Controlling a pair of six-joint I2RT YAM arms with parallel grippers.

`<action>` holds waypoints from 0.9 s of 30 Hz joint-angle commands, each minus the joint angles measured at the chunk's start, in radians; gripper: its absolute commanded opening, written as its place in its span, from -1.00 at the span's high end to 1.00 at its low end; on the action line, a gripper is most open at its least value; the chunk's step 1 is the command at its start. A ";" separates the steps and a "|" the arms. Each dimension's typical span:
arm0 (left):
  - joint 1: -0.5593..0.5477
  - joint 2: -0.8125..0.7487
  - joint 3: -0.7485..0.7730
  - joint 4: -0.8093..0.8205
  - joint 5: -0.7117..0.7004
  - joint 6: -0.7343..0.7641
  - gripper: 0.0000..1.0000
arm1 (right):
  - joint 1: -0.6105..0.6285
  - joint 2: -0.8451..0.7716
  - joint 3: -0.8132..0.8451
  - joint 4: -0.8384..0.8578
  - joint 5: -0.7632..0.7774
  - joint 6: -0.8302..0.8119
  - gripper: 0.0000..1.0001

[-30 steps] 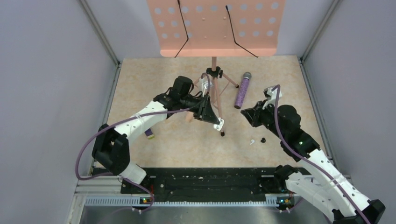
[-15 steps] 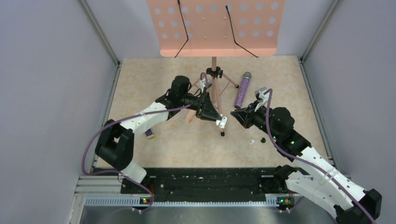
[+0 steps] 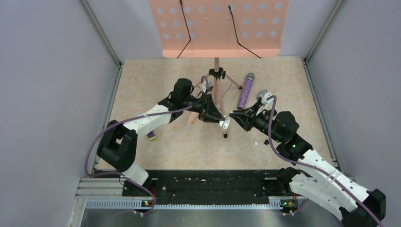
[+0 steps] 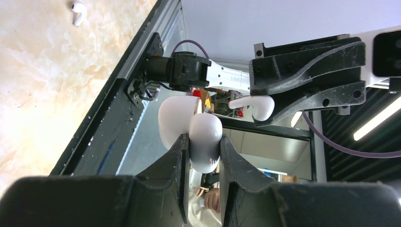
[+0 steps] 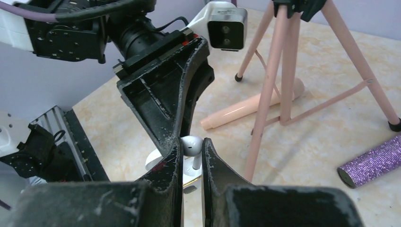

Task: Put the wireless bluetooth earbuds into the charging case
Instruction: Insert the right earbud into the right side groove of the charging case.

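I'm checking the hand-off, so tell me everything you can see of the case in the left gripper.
The case is white, glossy, rounded plastic. Its lid stands hinged open behind the body. The left gripper pinches the body between both fingers, holding it above the table by the stand. The right gripper holds an earbud close to it, with a gap showing in the left wrist view.

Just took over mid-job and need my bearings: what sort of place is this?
Probably a walled robot test cell, not a real studio: plain grey walls enclose a beige tabletop, a black mounting rail lines its near edge, and the pink music stand and purple microphone look like props.
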 commanded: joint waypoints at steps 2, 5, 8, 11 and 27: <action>0.002 0.010 -0.088 0.335 0.032 -0.226 1.00 | 0.024 0.000 -0.037 0.116 -0.054 -0.023 1.00; 0.002 0.018 -0.111 0.405 0.038 -0.276 1.00 | 0.035 -0.008 -0.065 0.154 -0.055 -0.032 1.00; 0.003 0.017 -0.114 0.409 0.042 -0.282 1.00 | 0.041 -0.024 -0.095 0.189 -0.045 -0.043 1.00; 0.002 0.021 -0.111 0.409 0.050 -0.287 1.00 | 0.043 -0.036 -0.129 0.230 -0.039 -0.060 1.00; 0.001 0.030 -0.114 0.422 0.082 -0.318 1.00 | 0.044 -0.036 -0.178 0.382 -0.028 -0.055 1.00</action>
